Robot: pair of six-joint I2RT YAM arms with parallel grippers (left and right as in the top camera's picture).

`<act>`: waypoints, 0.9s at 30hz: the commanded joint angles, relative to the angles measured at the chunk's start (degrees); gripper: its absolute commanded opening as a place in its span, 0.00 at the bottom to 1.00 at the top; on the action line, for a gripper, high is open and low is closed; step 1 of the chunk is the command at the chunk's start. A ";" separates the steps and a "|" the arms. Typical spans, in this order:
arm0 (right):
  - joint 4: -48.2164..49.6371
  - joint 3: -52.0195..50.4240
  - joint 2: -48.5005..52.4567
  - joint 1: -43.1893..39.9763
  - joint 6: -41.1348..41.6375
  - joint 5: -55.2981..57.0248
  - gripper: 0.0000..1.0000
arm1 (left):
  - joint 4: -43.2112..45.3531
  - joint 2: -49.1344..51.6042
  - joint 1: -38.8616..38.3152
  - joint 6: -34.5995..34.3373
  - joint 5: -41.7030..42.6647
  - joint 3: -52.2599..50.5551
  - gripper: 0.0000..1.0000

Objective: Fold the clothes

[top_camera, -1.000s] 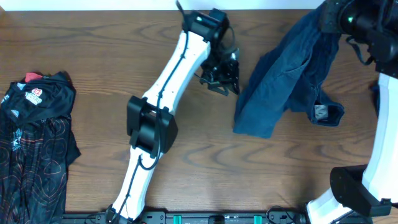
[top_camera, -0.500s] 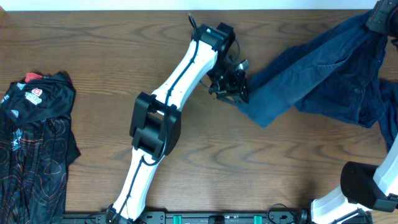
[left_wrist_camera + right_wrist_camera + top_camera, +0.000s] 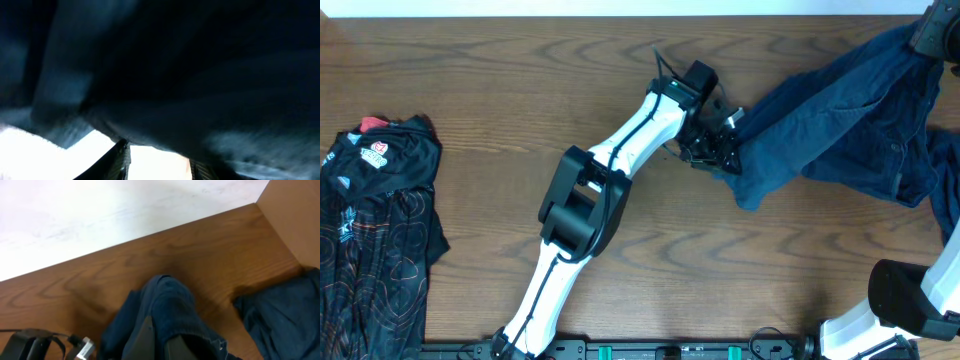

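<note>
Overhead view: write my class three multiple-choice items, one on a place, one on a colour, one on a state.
1. Where does the black shirt lie?
A) at the left edge of the table
B) at its centre
C) beneath the right arm

2. What colour is the garment at the right?
A) red
B) blue
C) white

3. How does that garment lie?
A) neatly folded
B) rolled up
C) unfolded and rumpled

Answers:
1 A, the black shirt sits against the left edge.
2 B, the cloth is dark blue.
3 C, it sprawls creased, one end pinched in the right gripper.
</note>
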 commanded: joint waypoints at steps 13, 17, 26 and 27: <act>-0.09 0.76 0.09 -0.55 -1.07 -2.78 0.01 | 3.61 -0.66 0.48 12.33 -7.50 0.02 0.42; -0.33 0.74 0.59 -0.55 -1.05 -2.99 0.01 | 5.25 -0.76 0.55 12.37 -6.73 0.02 0.43; -0.24 0.74 1.07 -0.66 -1.09 -3.19 0.01 | 5.46 -0.79 0.37 19.19 1.51 0.02 0.47; -0.24 0.74 1.07 -0.72 -1.07 -3.19 0.01 | 5.46 -0.79 0.37 19.41 2.38 0.02 0.47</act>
